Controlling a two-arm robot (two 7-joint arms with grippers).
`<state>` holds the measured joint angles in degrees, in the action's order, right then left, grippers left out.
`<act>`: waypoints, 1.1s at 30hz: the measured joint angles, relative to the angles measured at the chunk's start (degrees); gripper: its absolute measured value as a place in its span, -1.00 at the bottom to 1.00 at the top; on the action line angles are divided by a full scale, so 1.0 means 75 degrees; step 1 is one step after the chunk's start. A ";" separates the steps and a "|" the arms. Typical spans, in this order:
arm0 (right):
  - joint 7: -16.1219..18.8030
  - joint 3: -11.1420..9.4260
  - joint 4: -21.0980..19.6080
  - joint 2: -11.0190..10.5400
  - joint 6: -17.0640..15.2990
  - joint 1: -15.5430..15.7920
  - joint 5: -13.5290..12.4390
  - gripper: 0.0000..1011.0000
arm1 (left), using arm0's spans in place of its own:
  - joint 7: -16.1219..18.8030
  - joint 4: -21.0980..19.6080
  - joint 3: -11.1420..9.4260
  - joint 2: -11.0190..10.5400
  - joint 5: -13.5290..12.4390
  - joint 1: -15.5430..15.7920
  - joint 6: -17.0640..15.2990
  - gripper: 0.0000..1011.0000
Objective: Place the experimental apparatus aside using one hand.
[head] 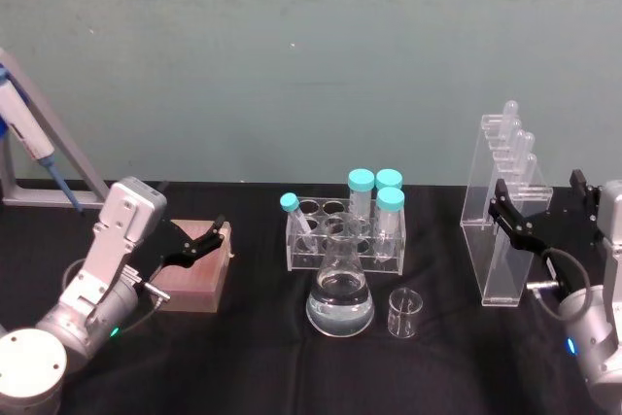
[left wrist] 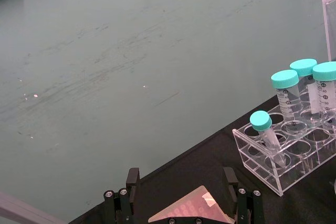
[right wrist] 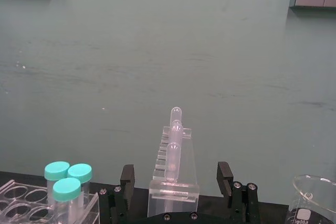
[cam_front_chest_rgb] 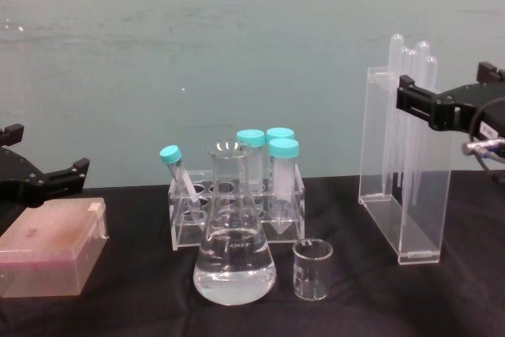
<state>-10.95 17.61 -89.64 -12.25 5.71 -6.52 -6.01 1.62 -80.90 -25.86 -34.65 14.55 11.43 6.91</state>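
As it stood at the right end of the black table [head: 262, 357], well apart from the other glassware, the clear pipette stand [head: 501, 259] was the item nearest the right gripper [head: 540, 196].

- Stand: upright, tall axis vertical. Its narrow footprint ran from the robot toward the back wall. The pipettes [head: 515, 133] were slotted in a single row along that line, bulbs up.
- Right gripper: fingers spread, one on each side of the stand's upper part. In the right wrist view a gap showed on both sides, so nothing was pinched. This placement probably served a squeeze across the thin width, the only span the fingers could cover, and high up to keep the tall piece from tipping.
- Flask [head: 340, 293]: table centre, upright, neck up, partly filled with clear liquid.
- Beaker [head: 404, 313]: just beside the flask on its right, mouth up.
- Tube rack [head: 330, 240]: just behind the flask, holding teal-capped tubes [head: 389, 199], one of them leaning.
- Left gripper [head: 212, 237]: fingers spread, idle above a pink box [head: 199, 269] at the left end.
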 joint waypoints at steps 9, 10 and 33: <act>0.0215 -0.0089 0.0475 0.0225 -0.0002 -0.0345 0.0120 0.98 | 0.0000 0.0000 0.0000 0.0000 0.0000 0.0000 0.0000 0.98; 0.0244 -0.0097 0.0517 0.0242 0.0004 -0.0378 0.0130 0.98 | 0.0000 0.0000 0.0000 0.0000 0.0001 0.0000 0.0000 0.98; 0.0636 -0.0425 0.1311 0.0728 0.0125 -0.0808 0.0448 0.98 | 0.0000 0.0000 0.0000 0.0000 0.0000 0.0000 0.0000 0.98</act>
<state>-6.18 14.42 -79.81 -6.79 6.65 -12.59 -2.65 1.62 -80.90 -25.86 -34.65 14.55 11.43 6.91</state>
